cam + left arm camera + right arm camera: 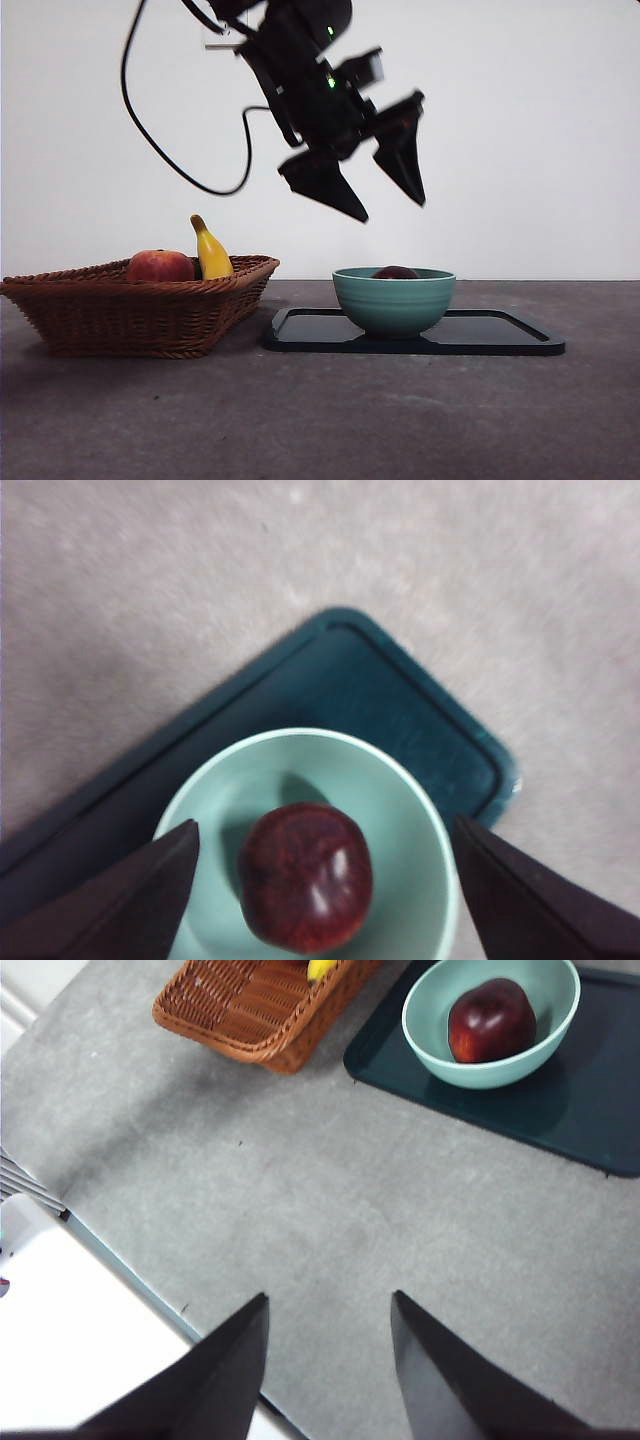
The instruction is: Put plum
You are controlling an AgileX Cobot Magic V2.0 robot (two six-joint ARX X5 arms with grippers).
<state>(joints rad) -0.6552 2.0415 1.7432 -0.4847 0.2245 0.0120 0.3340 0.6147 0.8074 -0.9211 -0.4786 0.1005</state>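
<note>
The plum (305,877) is lying inside the pale green bowl (420,830), resting on the bowl's floor with nothing touching it. The bowl is sitting on a dark tray (500,335), and the tray is lying flat on the grey table (330,420).

The left claw (385,195) is hanging in the air above the bowl, its jaws spread wide and gripping nothing; in its wrist view the two jaws are flanking the bowl on either side, well apart from the plum.

Beside the tray a wicker basket (140,310) is holding a red fruit (160,266) and a yellow banana (211,250) that is standing on end.

The right claw (330,1360) is waiting over bare table near the table's edge, away from the tray, its jaws released and empty.
</note>
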